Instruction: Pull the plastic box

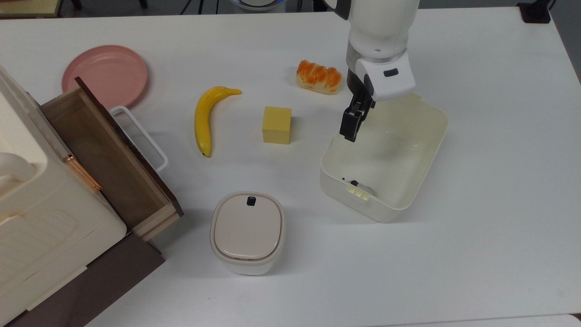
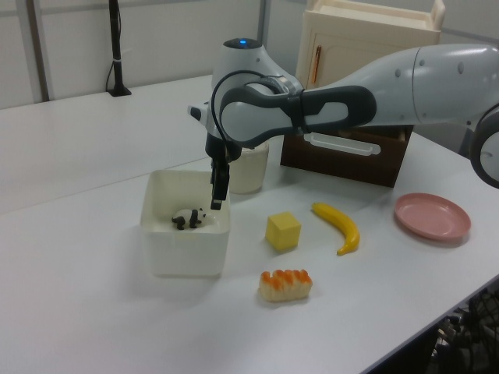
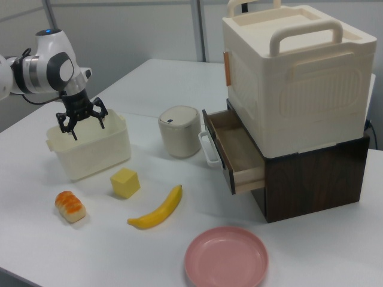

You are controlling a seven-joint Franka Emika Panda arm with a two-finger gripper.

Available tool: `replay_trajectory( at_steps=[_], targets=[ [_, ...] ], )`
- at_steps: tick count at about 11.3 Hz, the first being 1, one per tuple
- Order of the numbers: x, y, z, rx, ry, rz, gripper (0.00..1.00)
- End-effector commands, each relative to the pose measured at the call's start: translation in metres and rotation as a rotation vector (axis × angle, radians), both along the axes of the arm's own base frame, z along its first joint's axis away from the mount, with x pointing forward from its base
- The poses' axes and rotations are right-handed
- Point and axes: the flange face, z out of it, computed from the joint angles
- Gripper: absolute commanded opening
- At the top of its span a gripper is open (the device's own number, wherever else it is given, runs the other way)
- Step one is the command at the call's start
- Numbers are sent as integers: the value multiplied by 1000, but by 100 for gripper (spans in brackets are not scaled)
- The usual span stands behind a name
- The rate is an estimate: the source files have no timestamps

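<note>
Your smooth white bench (image 1: 499,181) carries the glossy, round-cornered plastic box (image 1: 422,181); the end effector (image 3: 81,124) hangs over its rim, fingers spread apart.

Robotics lab or test room: plain white table (image 1: 490,227) w/ toy food props, e.g. banana (image 1: 205,118) and yellow block (image 1: 277,125), partition walls (image 2: 93,39) behind, black stand (image 2: 117,54) at far edge.
</note>
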Motion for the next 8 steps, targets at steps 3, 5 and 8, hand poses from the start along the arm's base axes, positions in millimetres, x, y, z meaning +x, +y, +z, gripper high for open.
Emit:
replay_trajectory(
  at_steps=[3,5,8],
  targets=[
    [-9,-2,-15,-78,2,15,100],
    [-10,-7,-17,-100,5,17,100],
    [-10,-18,-23,-123,12,10,100]
  ],
)
